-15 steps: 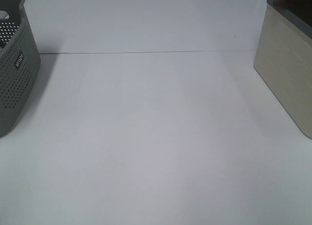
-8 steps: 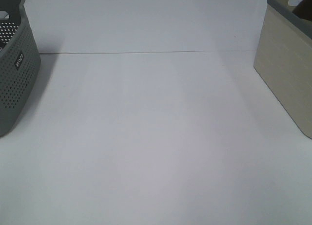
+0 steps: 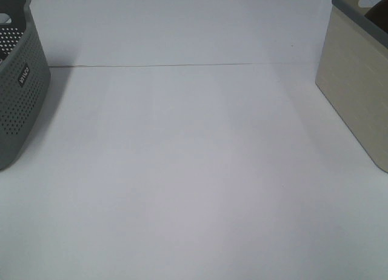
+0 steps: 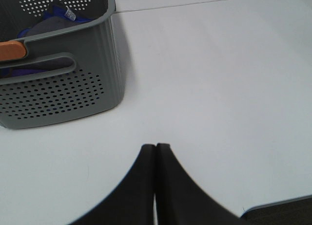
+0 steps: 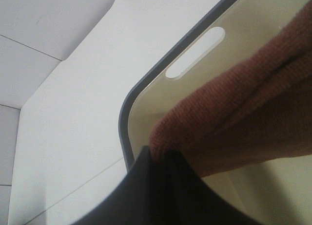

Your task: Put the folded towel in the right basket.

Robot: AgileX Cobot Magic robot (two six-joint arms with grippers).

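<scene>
The folded towel point(image 5: 243, 103) is rust-brown and hangs inside the beige right basket point(image 5: 127, 113) in the right wrist view. My right gripper point(image 5: 158, 159) is shut on the towel's edge, just above the basket's inner corner by the handle slot point(image 5: 195, 53). In the exterior high view the right basket point(image 3: 354, 92) stands at the right edge; a dark brown bit of the towel shows in its opening, and both grippers are out of sight there. My left gripper point(image 4: 156, 152) is shut and empty, low over the white table point(image 4: 219, 88) near the grey basket point(image 4: 63, 88).
The grey perforated left basket point(image 3: 18, 98) stands at the table's left edge and holds blue and grey cloth point(image 4: 53, 15). A seam line point(image 3: 182, 65) crosses the white table point(image 3: 194, 171) at the back.
In the exterior high view, a reddish-brown bit at the right basket's far rim earlier has dropped partly out of sight. The baskets have not moved.
</scene>
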